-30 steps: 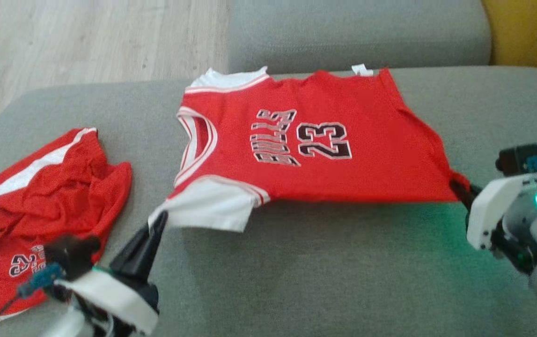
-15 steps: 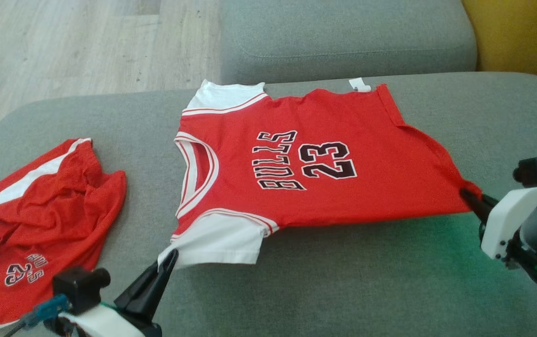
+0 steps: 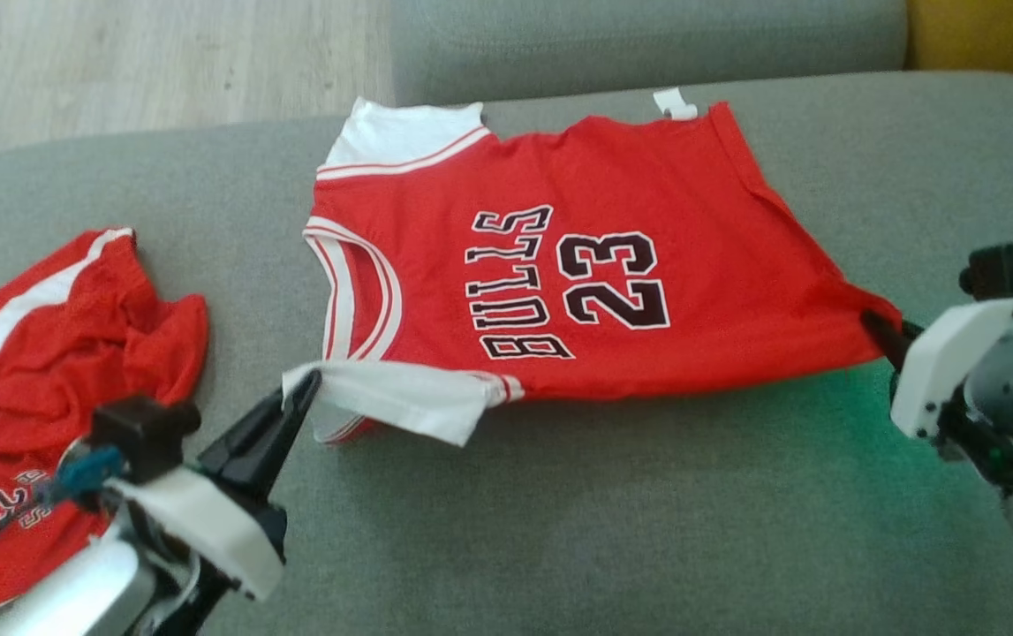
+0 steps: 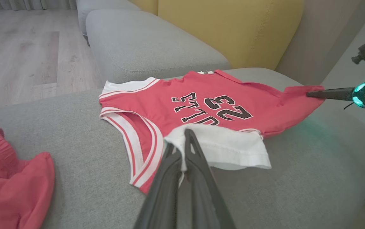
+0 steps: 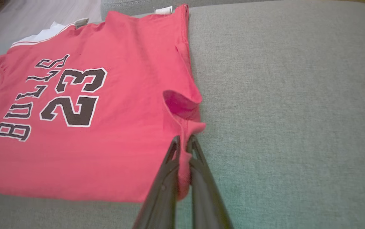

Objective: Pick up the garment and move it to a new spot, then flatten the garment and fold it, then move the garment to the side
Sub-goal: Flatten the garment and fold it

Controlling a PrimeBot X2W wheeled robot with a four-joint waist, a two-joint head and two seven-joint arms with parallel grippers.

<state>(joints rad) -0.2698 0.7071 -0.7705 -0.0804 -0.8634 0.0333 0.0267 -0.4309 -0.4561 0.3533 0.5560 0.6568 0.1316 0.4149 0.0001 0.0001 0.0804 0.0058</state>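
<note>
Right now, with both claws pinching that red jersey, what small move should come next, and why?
Probably carry both held corners up and across toward the far edge. The left gripper pinches the white sleeve, the right gripper the hem corner, and the jersey lies flat on the sofa, ready to fold.

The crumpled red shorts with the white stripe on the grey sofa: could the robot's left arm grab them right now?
Probably not yet. The left gripper is shut on the white sleeve of the red jersey; the red shorts lie close beside it, nothing between, so it could once freed.
</note>
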